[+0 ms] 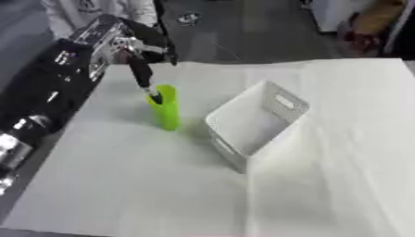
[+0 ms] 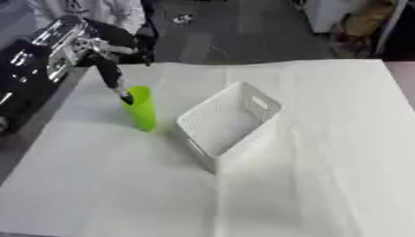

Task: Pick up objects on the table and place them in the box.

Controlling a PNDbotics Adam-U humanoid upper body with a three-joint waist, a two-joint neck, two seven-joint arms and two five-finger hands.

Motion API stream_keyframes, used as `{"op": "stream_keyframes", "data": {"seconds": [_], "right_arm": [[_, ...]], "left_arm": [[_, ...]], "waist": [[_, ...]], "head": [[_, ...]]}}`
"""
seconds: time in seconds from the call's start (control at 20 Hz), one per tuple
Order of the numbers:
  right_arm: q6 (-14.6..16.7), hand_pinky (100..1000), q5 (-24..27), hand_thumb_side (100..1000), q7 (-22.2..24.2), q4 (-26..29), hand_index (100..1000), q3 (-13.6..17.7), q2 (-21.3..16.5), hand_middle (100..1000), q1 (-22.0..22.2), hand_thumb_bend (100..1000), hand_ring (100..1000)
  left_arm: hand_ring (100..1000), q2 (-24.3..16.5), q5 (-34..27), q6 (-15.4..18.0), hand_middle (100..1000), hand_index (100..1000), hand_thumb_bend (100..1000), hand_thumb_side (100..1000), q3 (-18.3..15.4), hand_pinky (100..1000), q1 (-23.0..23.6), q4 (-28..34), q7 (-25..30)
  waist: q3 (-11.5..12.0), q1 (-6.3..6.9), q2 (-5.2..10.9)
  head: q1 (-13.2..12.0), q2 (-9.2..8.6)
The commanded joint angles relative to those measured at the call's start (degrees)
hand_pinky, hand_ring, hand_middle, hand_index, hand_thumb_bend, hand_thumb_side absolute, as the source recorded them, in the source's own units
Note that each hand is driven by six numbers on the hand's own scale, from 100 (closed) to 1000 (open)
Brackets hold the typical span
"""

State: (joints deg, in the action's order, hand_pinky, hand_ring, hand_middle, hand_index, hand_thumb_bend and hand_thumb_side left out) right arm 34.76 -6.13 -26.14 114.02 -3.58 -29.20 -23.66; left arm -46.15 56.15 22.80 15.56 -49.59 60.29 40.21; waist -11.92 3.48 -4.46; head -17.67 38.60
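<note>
A bright green cup (image 1: 167,113) stands upright on the white table (image 1: 138,185), left of centre. My left hand (image 1: 122,44) hangs above and behind it, up at the far left. One straight dark finger (image 1: 142,74) reaches down from the hand, and its tip lies at the cup's rim on the near-left side. I see nothing curled round the cup. A white perforated box (image 1: 279,99) stands just right of the cup, level, so its open top faces straight up, and it looks empty. My right hand shows in neither view.
My black left arm (image 1: 40,92) runs along the table's left edge. White cloth spreads wide in front and to the right of the box. Beyond the far edge lies dark floor, with clutter (image 1: 365,28) at the upper right.
</note>
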Motion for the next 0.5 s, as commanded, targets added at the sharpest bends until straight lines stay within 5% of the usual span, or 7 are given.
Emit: {"op": "stream_keyframes", "data": {"seconds": [0.05, 0.5], "right_arm": [[0.0, 146, 0.4, 436, 0.3, 0.6, 404, 0.2, -0.9, 313, -1.3, 194, 306], [0.0, 146, 0.9, 435, 0.7, 0.6, 404, 0.1, -0.6, 314, -1.5, 192, 307]], "left_arm": [[911, -0.8, 1.2, 2.2, 902, 912, 865, 526, -0.5, 815, -1.7, -0.9, 4.4], [914, 0.1, 1.6, 0.9, 904, 923, 847, 529, -1.1, 814, -1.8, -3.2, 9.6]], "waist": [[-0.2, -0.03, 0.79], [-0.5, 0.04, 0.68]], "head": [[-0.8, -0.40], [-1.3, -1.18]]}}
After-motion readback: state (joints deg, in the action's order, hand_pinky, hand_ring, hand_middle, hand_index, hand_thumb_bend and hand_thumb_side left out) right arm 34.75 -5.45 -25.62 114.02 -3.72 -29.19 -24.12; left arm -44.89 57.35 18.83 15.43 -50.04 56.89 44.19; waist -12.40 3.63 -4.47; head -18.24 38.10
